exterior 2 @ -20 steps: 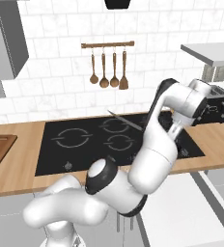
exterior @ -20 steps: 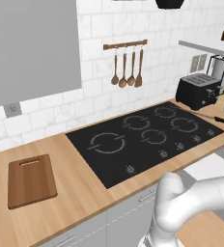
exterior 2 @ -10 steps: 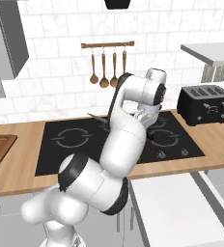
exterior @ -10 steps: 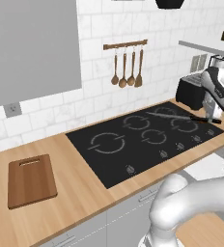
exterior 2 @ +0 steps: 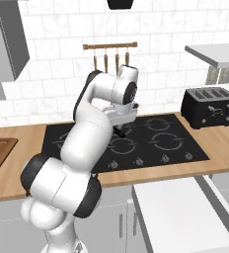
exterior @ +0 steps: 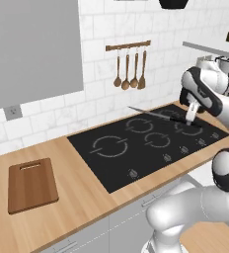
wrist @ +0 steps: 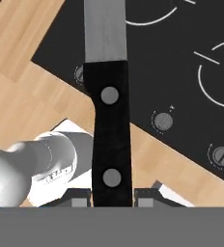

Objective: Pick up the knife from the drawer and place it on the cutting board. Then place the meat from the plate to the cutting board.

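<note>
Knife (wrist: pixel 109 96) clamped by its black handle between the two fingers of the gripper (wrist: pixel 112 197), grey blade pointing straight out ahead of the hand. Gripper and knife (exterior: pixel 158 115) hang in the air above the black cooktop (exterior: pixel 136 148) (blade roughly level); cutting board (exterior: pixel 31 184) lies well apart on the wooden counter (exterior: pixel 77 197).

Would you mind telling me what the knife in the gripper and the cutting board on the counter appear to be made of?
The knife: its blade looks like brushed grey steel, matte with faint streaks; the handle is black with two pale round rivets, plastic or dark-stained wood, hard to tell. The gripper clamps the handle's end. The cutting board: brown wood by its warm tone and faint grain, with a slot handle cut through.
</note>
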{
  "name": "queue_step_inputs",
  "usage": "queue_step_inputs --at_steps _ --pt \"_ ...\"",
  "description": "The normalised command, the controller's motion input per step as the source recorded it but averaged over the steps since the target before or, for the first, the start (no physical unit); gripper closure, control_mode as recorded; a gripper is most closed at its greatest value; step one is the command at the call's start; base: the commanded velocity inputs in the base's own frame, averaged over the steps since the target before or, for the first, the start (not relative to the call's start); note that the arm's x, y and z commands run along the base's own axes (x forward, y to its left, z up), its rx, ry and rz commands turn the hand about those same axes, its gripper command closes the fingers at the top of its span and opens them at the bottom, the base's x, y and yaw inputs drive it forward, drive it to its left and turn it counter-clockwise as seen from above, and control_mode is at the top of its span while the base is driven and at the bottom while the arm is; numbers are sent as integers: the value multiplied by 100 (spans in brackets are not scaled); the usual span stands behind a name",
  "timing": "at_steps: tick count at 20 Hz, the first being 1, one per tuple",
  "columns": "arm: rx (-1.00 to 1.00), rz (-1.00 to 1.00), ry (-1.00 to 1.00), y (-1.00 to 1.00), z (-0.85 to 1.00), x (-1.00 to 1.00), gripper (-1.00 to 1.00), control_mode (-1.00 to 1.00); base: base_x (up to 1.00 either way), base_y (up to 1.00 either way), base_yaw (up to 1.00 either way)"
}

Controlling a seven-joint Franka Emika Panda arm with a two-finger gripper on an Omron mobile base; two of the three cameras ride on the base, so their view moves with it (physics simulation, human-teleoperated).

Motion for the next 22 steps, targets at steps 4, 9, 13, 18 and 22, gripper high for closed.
queue_step_inputs --at_steps 4,9,13,18,22 --pt "1 -21 0 100 3 0 100 -100 0 0 0" --pt "2 -14 0 100 -1 -3 100 -100 0 0 0" --pt "0 -11 0 100 0 -22 100 -100 0 0 0" --pt "0 -14 0 100 0 -3 100 -100 0 0 0" --pt "0 -14 0 100 0 0 100 -100 0 0 0"
